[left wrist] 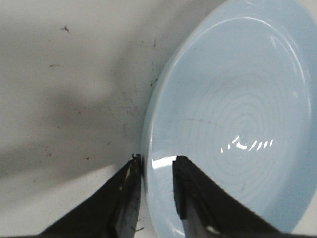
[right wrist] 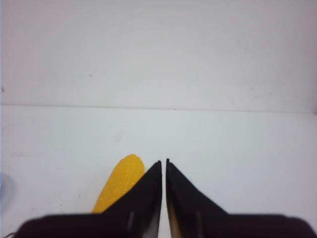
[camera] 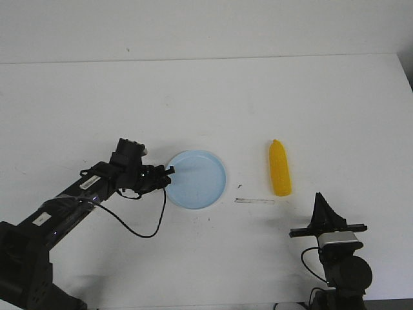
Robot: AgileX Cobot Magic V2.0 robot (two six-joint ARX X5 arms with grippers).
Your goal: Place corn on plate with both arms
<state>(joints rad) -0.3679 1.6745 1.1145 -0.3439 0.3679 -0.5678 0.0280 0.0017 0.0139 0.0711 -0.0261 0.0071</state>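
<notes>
We see the corn [camera: 279,168] lying flat on the white table [camera: 206,97], a bit right of the middle of the front view, with its pointy end toward the top of the frame. The plate [camera: 197,179] sits near the middle, to the left of the corn, and the two do not touch. A thin strip [camera: 254,201] lies on the table between them, lower down. Our left gripper [camera: 169,171] is at the plate's left edge. In the left wrist view its two fingers stand on either side of the rim, one over the table and one over the plate, and they are slightly open. Our right gripper [camera: 321,208] waits in the lower right of the front view, below the corn and apart from it. Its fingers are together with only a thin slit between them, and they hold nothing. We think the corn is light, hard and bumpy, so it may slip or roll. We would grab it across its fat middle, not at the thin tip. The plate looks light too, so it could slide if bumped.
</notes>
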